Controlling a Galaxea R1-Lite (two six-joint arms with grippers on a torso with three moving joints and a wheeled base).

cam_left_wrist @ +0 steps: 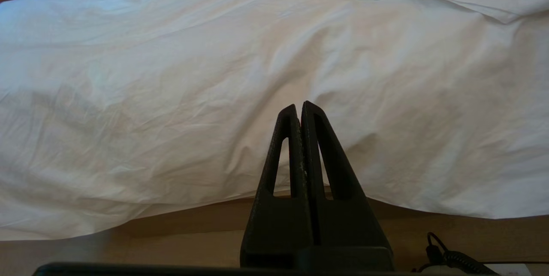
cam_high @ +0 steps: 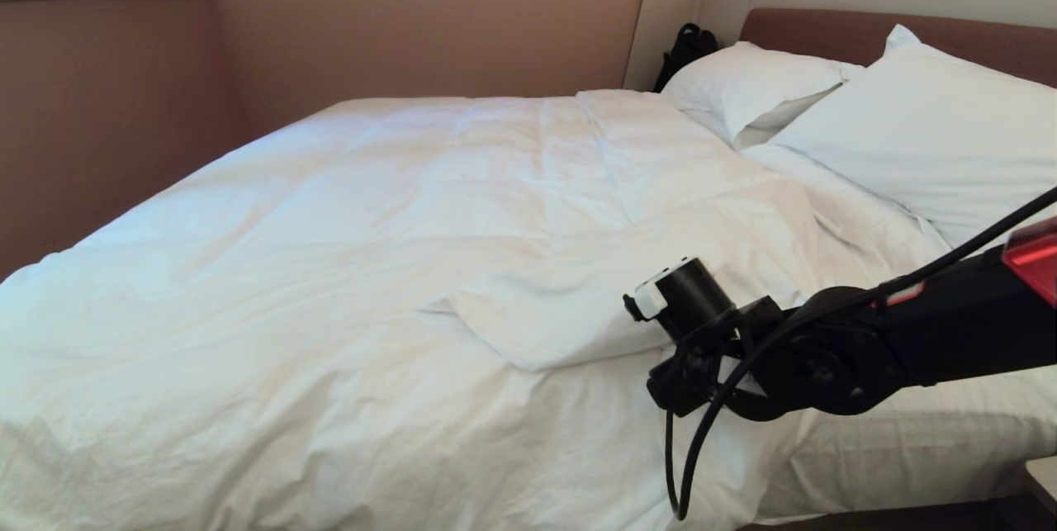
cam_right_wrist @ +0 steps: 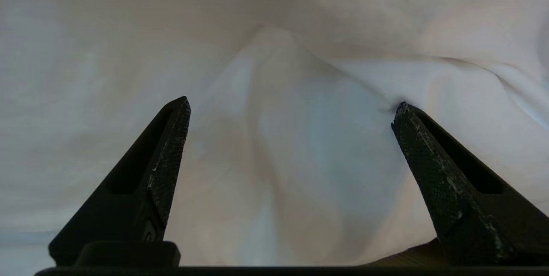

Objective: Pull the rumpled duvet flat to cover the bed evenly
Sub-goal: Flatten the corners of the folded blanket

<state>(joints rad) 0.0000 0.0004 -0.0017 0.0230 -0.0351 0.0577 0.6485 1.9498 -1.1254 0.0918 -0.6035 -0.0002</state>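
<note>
The duvet point(cam_high: 347, 250) is white, thick and puffy, spread over most of the bed point(cam_high: 908, 440) with soft creases across its top. Its near edge hangs over the side of the bed. Near the pillow end one corner is folded back on itself, a loose flap point(cam_high: 545, 324) lying on top of the rest. Beyond that fold, white sheet shows along the near side. At the head, two white pillows lean against a brown headboard in a beige surround.

Right gripper point(cam_right_wrist: 291, 108) hidden behind wrist
</note>
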